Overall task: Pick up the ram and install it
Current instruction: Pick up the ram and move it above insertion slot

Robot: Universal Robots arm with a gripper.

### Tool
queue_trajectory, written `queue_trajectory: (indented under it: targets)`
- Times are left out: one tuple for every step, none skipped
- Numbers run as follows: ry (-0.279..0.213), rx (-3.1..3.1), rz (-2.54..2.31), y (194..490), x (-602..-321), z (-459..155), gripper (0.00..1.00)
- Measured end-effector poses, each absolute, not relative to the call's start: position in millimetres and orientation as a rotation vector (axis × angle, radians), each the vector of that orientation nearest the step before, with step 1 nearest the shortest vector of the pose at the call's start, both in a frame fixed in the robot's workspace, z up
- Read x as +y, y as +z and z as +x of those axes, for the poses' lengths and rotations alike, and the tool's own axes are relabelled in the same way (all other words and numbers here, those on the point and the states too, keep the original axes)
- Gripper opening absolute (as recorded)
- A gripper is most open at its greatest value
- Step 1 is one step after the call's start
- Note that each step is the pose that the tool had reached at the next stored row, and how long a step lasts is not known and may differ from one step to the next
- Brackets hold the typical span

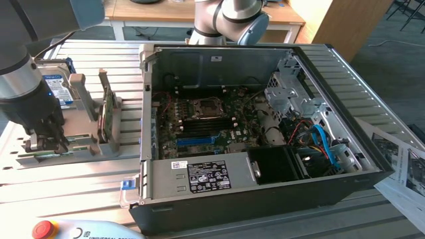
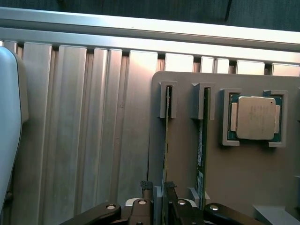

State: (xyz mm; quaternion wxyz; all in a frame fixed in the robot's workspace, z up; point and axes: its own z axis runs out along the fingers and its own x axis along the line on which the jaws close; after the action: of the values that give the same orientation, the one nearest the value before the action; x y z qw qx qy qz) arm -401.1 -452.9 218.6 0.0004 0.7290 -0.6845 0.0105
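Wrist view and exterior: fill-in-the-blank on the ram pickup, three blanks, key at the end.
1. In the wrist view, the gray holder keeps ___ thin boards on edge.
2. The pincer hangs over the ram, the board farther from the ___ in the square recess.
3. The open computer case sits on the exterior view's ___ of the holder.
Missing: two; processor; right.
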Motion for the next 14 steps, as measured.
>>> queue_trajectory:
  targets:
    - [0.033,-2.15,2.29,218.5,-452.9,-401.1,0.24]
    - [0.033,-2.15,2.29,218.6,-452.9,-401.1,0.24]
    - [0.033,-2.15,2.29,218.5,-452.9,-401.1,0.24]
    - [0.033,-2.15,2.29,218.5,-452.9,-401.1,0.24]
    - [0.033,-2.15,2.29,218.5,-452.9,-401.1,0.24]
    - [0.033,-2.15,2.29,218.5,-452.9,-401.1,0.24]
    - [0.033,-2.15,2.29,218.2,-452.9,-401.2,0.24]
    - [0.033,-2.15,2.29,217.8,-452.9,-401.1,0.24]
    - [0.033,-2.15,2.29,217.5,-452.7,-401.1,0.24]
    - [0.033,-2.15,2.29,217.3,-452.5,-401.1,0.24]
    - [0.033,-2.15,2.289,217.1,-452.1,-401.2,0.24]
    - [0.033,-2.15,2.29,216.8,-451.5,-401.2,0.24]
    - [0.033,-2.15,2.29,216.7,-450.9,-401.1,0.24]
    - [0.033,-2.15,2.29,216.6,-449.9,-401.2,0.24]
